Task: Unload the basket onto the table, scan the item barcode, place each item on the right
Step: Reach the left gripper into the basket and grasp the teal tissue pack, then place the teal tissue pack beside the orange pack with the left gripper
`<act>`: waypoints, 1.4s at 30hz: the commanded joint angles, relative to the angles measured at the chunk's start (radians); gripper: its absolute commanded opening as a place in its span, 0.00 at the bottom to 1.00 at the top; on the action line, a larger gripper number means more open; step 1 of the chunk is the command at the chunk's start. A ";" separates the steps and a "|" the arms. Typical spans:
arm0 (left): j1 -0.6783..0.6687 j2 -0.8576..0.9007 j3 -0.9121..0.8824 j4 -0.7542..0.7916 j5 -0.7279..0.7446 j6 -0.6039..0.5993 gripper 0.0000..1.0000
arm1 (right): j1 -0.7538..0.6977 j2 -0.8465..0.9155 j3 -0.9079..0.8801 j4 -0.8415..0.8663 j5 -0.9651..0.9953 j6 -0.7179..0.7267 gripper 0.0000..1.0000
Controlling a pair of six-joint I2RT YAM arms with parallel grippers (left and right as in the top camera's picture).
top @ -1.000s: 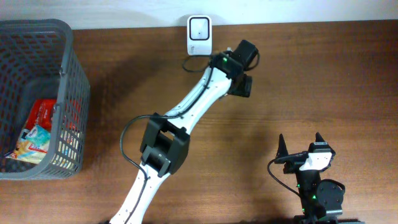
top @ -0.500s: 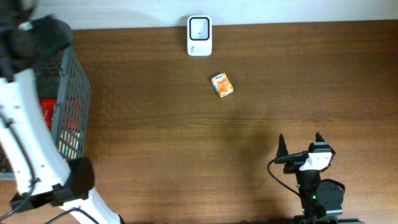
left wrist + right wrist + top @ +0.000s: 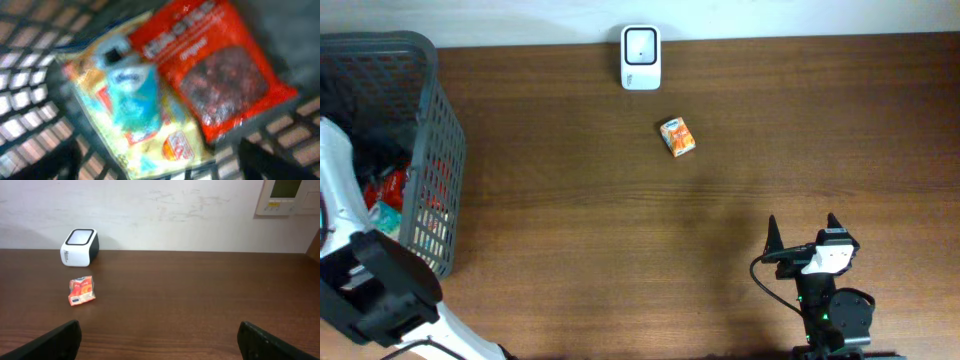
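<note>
- Black fingers of the left gripper stand wide apart at the lower corners of the left wrist view, with nothing gripped between them.
- Directly under this gripper, on the grid floor of the grey basket, lie a small blue packet on top of a yellow packet, and a red packet just beside them.
- White lettering runs across the red packet, but the view is too blurred to read it; the marks on the blue and yellow packets are equally unclear.
- From overhead, the white left arm reaches into the basket at the table's left edge, and the gripper itself is hard to make out among the dark shapes there.
- An orange packet lies flat on the wooden table, well apart from the left gripper and near the white scanner at the far edge.
- Print on the orange packet is too small to read.
- At the near right corner, the right gripper is fully spread and holds nothing, well apart from the orange packet.
- In its wrist view a wall panel is cut off by the top edge.
</note>
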 commanded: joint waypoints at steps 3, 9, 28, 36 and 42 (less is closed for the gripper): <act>0.001 -0.005 -0.235 0.200 -0.041 0.007 0.77 | -0.006 -0.006 -0.009 -0.002 0.012 -0.006 0.98; 0.005 -0.005 -0.290 0.201 -0.138 -0.031 0.76 | -0.006 -0.006 -0.009 -0.002 0.012 -0.006 0.98; -0.031 -0.135 0.245 -0.086 0.172 -0.029 0.00 | -0.006 -0.006 -0.009 -0.002 0.012 -0.006 0.98; -0.428 -0.327 0.323 0.021 0.457 0.130 0.00 | -0.006 -0.006 -0.009 -0.002 0.012 -0.006 0.98; -0.752 -0.142 0.262 0.052 0.369 0.132 0.00 | -0.006 -0.006 -0.009 -0.002 0.012 -0.006 0.98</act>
